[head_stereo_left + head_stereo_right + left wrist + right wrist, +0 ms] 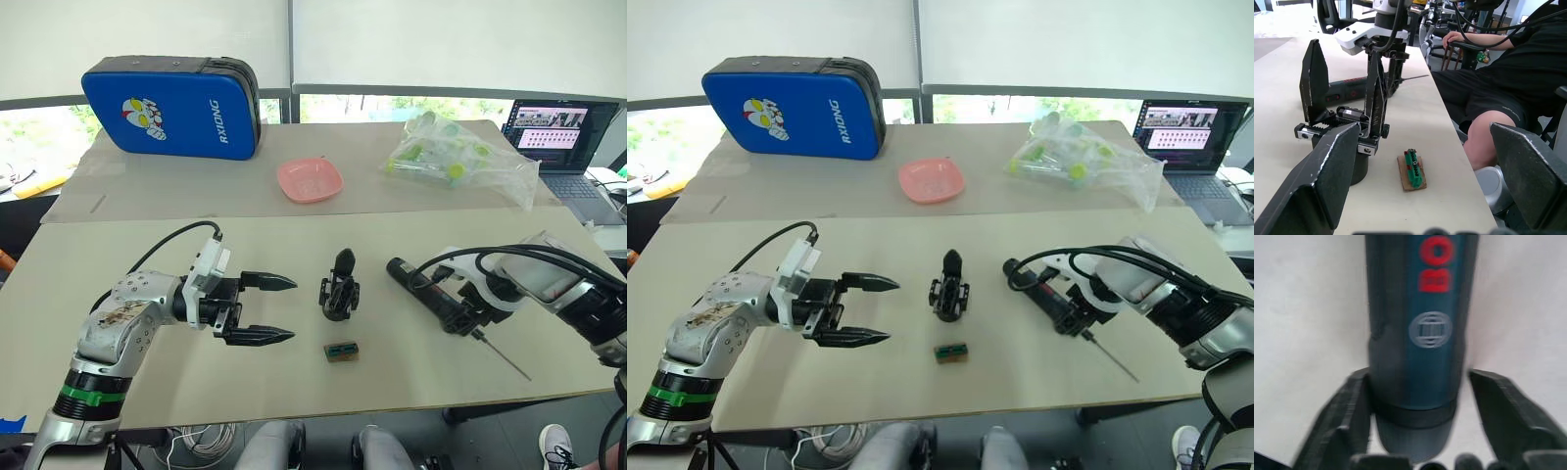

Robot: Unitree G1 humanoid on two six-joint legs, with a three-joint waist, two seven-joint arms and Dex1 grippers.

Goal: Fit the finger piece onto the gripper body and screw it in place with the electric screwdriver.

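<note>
Screwdriver [1418,333] between right fingers [1503,416], untouched

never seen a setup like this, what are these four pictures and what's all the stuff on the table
It is a two-armed robot working at a table. Two pictures come from cameras in its head, looking down over its arms; the other two come from cameras on each wrist.

The left gripper hovers with its jaws open and empty, facing the gripper body, a small black mechanism standing mid-table. The right gripper has its jaws on either side of the electric screwdriver, which lies on the table, not yet clamped.

Also there: a small green-and-brown block, a pink dish, a blue case, a plastic bag and a laptop. A seated person shows beside the table.
</note>
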